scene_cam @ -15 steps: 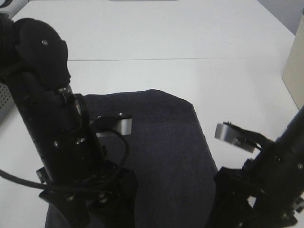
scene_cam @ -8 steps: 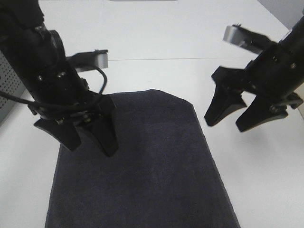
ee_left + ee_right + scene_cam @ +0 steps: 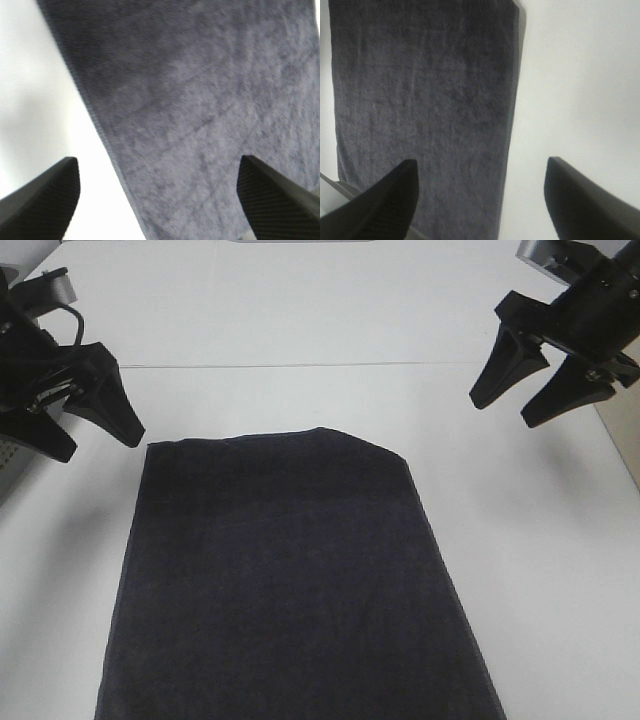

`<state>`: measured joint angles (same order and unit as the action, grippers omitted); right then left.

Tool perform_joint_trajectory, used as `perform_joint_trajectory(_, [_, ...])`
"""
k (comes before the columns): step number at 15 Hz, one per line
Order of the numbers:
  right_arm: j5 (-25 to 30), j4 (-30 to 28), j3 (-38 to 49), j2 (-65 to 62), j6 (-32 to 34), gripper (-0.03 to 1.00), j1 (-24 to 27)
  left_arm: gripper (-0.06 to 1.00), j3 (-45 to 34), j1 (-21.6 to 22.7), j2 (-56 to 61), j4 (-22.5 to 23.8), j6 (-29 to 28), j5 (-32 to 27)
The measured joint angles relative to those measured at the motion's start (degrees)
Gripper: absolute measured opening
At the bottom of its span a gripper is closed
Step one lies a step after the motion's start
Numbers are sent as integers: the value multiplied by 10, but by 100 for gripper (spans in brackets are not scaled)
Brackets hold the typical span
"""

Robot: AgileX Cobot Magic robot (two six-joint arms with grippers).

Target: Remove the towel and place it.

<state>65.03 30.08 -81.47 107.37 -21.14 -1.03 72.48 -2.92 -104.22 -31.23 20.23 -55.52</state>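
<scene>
The towel [image 3: 290, 580] is a dark charcoal plush cloth lying flat on the white table [image 3: 330, 310], and its near end runs off the bottom of the exterior view. My left gripper [image 3: 90, 435] is open and empty, raised beside the towel's far left corner. My right gripper [image 3: 508, 410] is open and empty, raised to the far right, apart from the towel. The left wrist view shows the towel [image 3: 200, 100] between the spread fingers of the left gripper [image 3: 160, 200]. The right wrist view shows the towel [image 3: 420, 100] below the right gripper [image 3: 480, 200], beside bare table.
A grey basket [image 3: 6, 465] shows only as a sliver at the left edge, behind the left arm. A beige object [image 3: 628, 440] stands at the right edge. A seam [image 3: 330, 365] crosses the table beyond the towel.
Both arms have pulled up and outward from over the towel, the left to the far left, the right to the far right. The towel lies flat, unmoved.
</scene>
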Motion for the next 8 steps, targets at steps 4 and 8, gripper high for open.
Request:
perform_joint_trajectory(4, [23,65,-132,140,-55,69,0,80,10,48,-81,-91,83,56])
perform_joint_trajectory(8, [44,84,-268,268,-65,69,0,80,84,50,-184,-109,111,97])
